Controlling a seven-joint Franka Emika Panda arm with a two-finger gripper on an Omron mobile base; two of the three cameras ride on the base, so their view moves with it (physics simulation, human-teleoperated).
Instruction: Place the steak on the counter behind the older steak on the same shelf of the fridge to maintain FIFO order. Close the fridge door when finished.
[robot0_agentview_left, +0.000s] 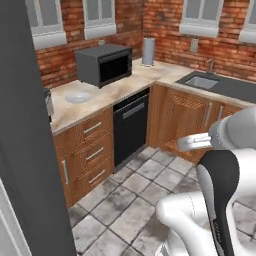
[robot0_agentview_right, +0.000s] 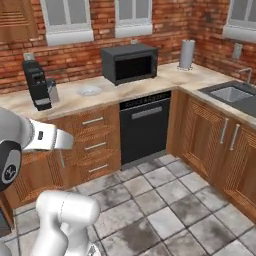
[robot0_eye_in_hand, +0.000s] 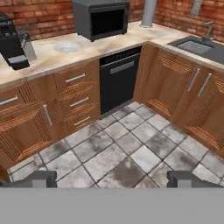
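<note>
The counter (robot0_agentview_right: 125, 92) runs lengthwise along the brick wall; the gripper (robot0_eye_in_hand: 114, 178) hangs over floor tiles, jaws spread, empty.

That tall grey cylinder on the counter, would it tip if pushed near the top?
Probably: the cylinder stands upright, tall and narrow on the counter, so a high push likely topples it. Once down, its round side may let it roll.

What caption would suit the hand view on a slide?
Open fingers hang above a grey tiled floor, facing the counter with microwave, coffee machine and dishwasher.
</note>
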